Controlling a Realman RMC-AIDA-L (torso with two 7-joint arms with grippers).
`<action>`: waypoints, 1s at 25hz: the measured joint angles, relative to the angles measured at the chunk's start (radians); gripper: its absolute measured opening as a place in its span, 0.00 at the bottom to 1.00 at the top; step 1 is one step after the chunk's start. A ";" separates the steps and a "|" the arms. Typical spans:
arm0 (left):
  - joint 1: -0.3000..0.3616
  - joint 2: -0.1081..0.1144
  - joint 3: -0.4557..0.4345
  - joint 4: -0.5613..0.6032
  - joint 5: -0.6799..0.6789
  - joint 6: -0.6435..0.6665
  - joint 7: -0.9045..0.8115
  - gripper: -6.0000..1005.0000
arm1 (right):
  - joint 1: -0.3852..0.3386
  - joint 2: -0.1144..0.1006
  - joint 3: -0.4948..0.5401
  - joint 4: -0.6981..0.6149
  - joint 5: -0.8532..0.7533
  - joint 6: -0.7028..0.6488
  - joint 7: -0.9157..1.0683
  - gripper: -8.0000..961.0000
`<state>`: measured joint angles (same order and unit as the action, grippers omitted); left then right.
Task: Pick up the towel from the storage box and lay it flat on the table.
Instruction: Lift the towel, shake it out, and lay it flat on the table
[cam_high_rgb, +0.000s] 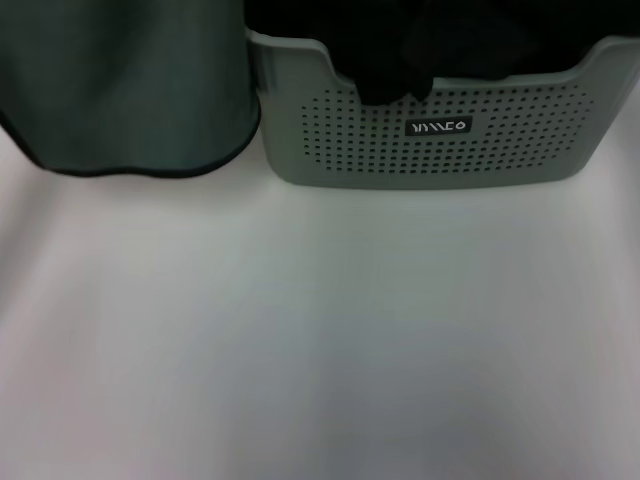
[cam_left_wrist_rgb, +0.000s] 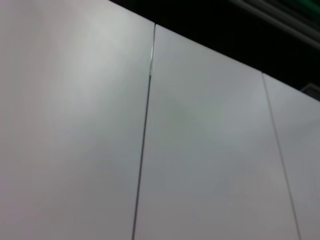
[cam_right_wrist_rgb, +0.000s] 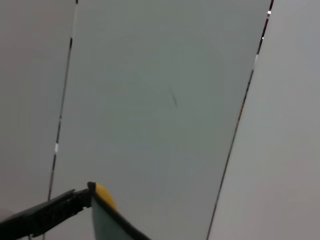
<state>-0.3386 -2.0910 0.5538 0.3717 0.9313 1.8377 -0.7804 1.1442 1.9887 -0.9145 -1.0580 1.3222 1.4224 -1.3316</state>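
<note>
The towel (cam_high_rgb: 130, 85) hangs at the far left of the head view, dark grey-green side facing me. Its black-edged lower hem curves just above the table (cam_high_rgb: 320, 330), and its top runs out of view. The right wrist view shows a towel corner (cam_right_wrist_rgb: 107, 217), yellow at the tip with black edging. A black finger (cam_right_wrist_rgb: 45, 215) of my right gripper pinches that corner. The storage box (cam_high_rgb: 440, 140) stands at the far right, beside the towel, with its logo label facing me. My left gripper shows in no view.
Black cloths (cam_high_rgb: 400, 50) fill the box, and one drapes over its scooped front rim. Both wrist views face white panels (cam_left_wrist_rgb: 210, 150) split by thin dark seams. The white tabletop stretches wide in front of the box.
</note>
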 joint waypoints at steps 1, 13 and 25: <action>0.001 0.004 0.000 0.024 0.011 -0.001 -0.020 0.02 | -0.008 -0.008 0.008 0.004 0.020 0.015 -0.002 0.03; 0.026 0.056 0.000 0.165 0.138 0.013 -0.176 0.02 | -0.146 0.023 -0.008 0.047 0.195 0.181 0.000 0.03; 0.167 0.098 0.002 0.229 0.284 0.170 -0.235 0.02 | -0.451 0.035 -0.254 -0.112 0.407 0.206 0.061 0.04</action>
<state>-0.1721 -1.9927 0.5559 0.6007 1.2152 2.0073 -1.0152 0.6927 2.0238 -1.1683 -1.1700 1.7296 1.6289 -1.2705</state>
